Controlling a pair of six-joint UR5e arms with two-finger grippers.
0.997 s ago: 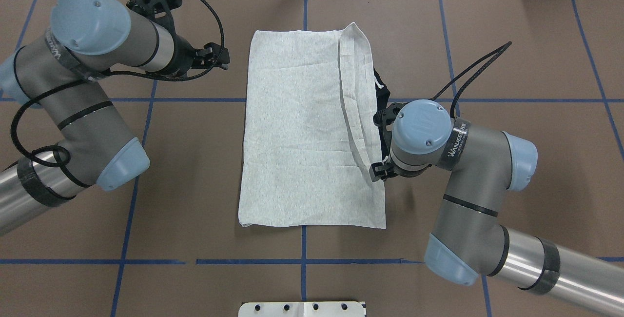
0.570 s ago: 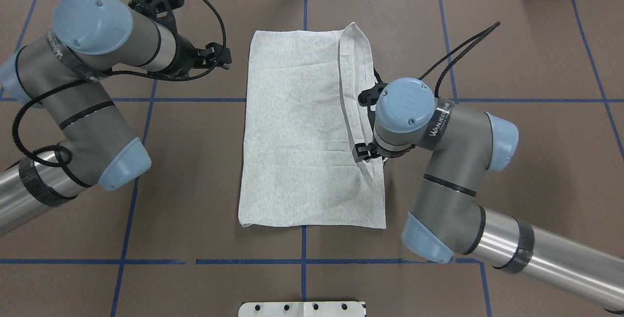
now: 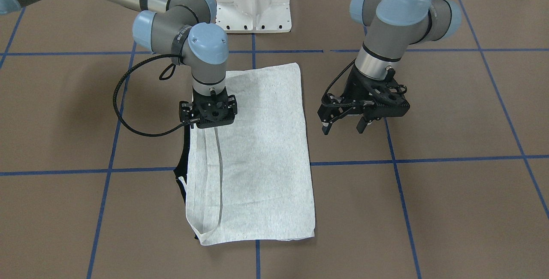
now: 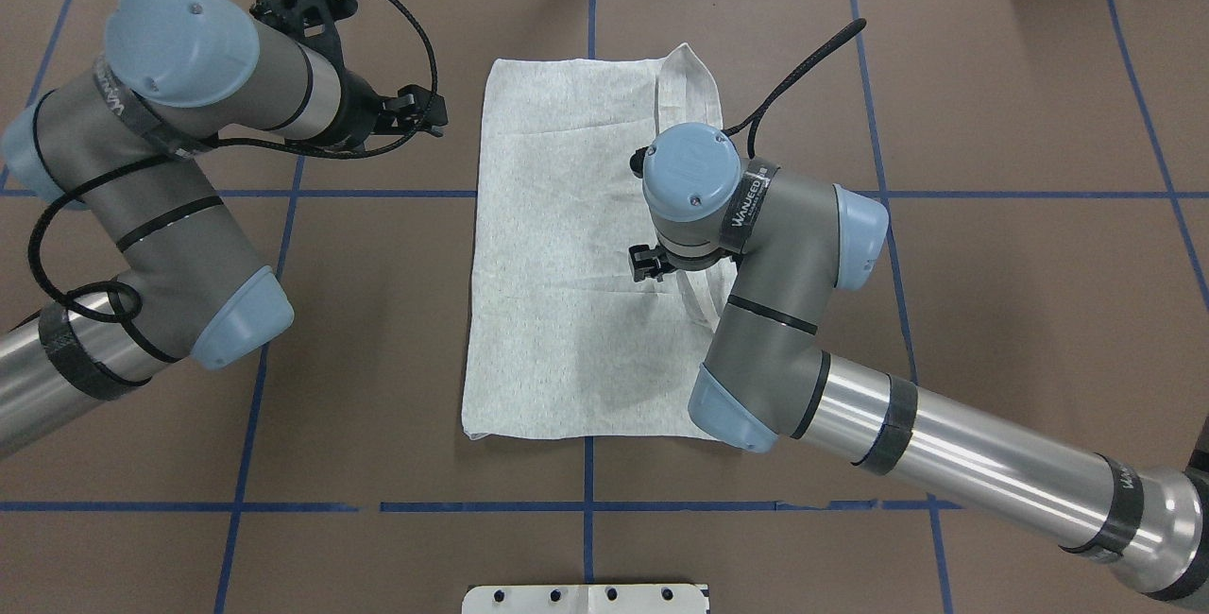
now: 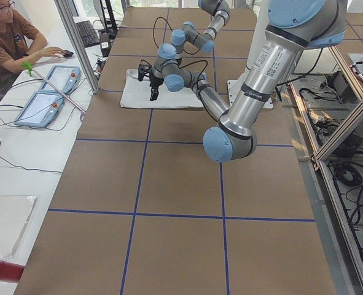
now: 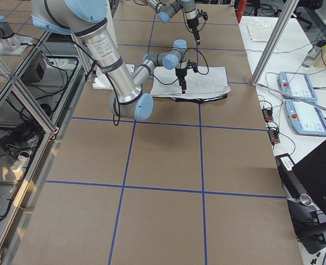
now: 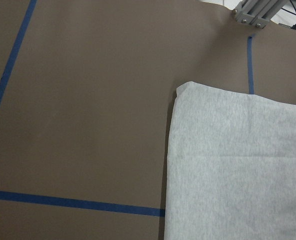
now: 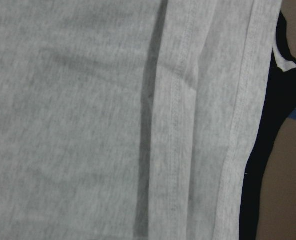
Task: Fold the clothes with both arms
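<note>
- Room: an operator (image 5: 6,37) sits at a white bench alongside the table.
- Table (image 4: 378,359): brown covering, blue tape grid.
- T-shirt (image 4: 557,246): flat mid-table, plain grey side up, sides folded in to a narrow rectangle. Cross-folds seem to remain; roughly halfway.
- Right gripper (image 3: 208,120): pointing down on the shirt's folded edge strip. It is open, not gripping.
- Left gripper (image 3: 343,128): jaws wide apart, empty, over bare table beside the shirt.

In the overhead view, the right end effector (image 4: 648,264) has been carried leftward and upward from the T-shirt's (image 4: 567,246) right edge to the frame's centre. Its black cable (image 4: 803,66) has been swung toward the upper centre.
</note>
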